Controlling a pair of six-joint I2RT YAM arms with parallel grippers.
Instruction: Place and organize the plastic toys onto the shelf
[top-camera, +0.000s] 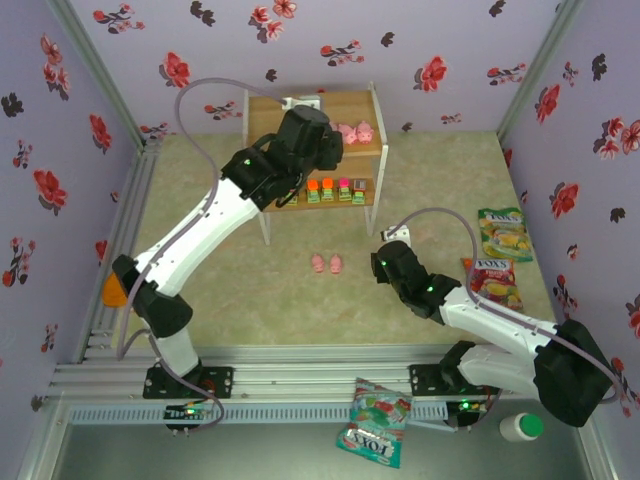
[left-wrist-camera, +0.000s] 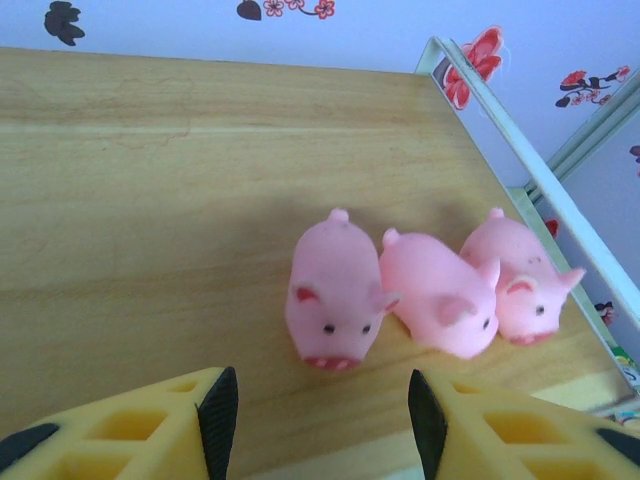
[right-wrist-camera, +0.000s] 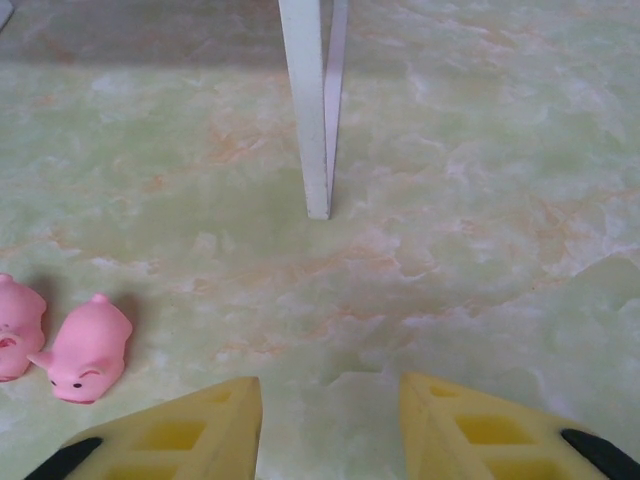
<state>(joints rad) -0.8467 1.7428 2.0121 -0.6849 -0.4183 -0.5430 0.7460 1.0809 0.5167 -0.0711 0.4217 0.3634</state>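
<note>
Green marbled tabletop (top-camera: 300, 300) is lying inside flowered lilac walls; one snack bag (top-camera: 375, 420) is resting at the table's 6 o'clock, on the near rail; right gripper (right-wrist-camera: 330, 425) is hovering low over the tabletop, fingers parted a little, gripping nothing; two pink pigs (right-wrist-camera: 85, 350) are lying at its 9 o'clock, apart from it; shelf leg (right-wrist-camera: 318, 110) is standing at its 12 o'clock; shelf (top-camera: 355, 108) is sitting at the table's 12 o'clock; blocky pieces (top-camera: 336, 190), five showing, are lining its lower tier; left gripper (left-wrist-camera: 322, 420) is hanging over the top tier, fingers moderately apart, empty; three pink pigs (left-wrist-camera: 335, 295) are standing just beyond, flank to flank.
</note>
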